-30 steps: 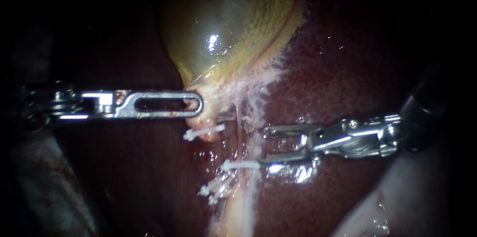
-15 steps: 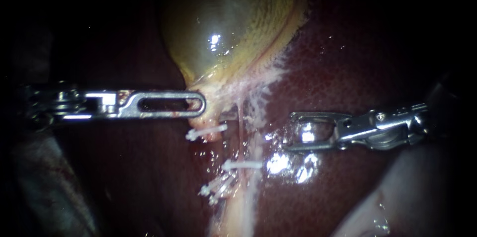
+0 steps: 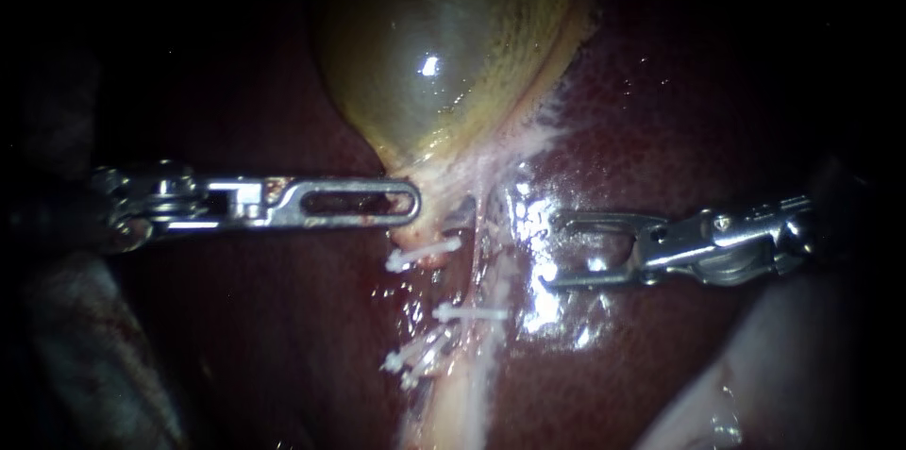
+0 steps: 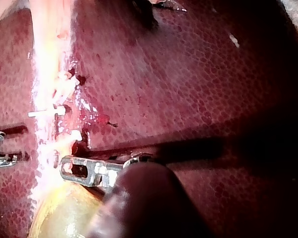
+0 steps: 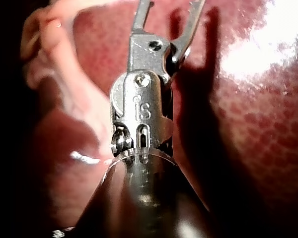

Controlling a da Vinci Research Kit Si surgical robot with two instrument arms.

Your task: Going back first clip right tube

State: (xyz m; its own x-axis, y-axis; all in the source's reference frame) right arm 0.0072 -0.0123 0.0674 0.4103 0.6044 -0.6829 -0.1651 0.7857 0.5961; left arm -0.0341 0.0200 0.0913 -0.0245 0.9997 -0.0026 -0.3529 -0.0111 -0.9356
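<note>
— Backed off the clip [image 3: 470,314], your right instrument [image 3: 557,250] sits right of centre, jaws spread, empty.
— Clip's seated lower centre. You look mid-retreat; next, pull straight out.

The gallbladder [image 3: 444,63] is glossy olive-yellow, with fine pale streaks along the edge where it meets the liver [image 3: 698,120]. The liver is dark maroon, finely mottled in a cobbled grain. Below the gallbladder's neck runs a whitish-pink tube [image 3: 472,393], fringed with pale webbing. The clips [image 3: 470,314] are plain white. My left instrument [image 3: 413,201] is bright silver, smeared red-brown around its slot. My right instrument [image 3: 554,250] is clean silver, and its shaft is dark.
</note>
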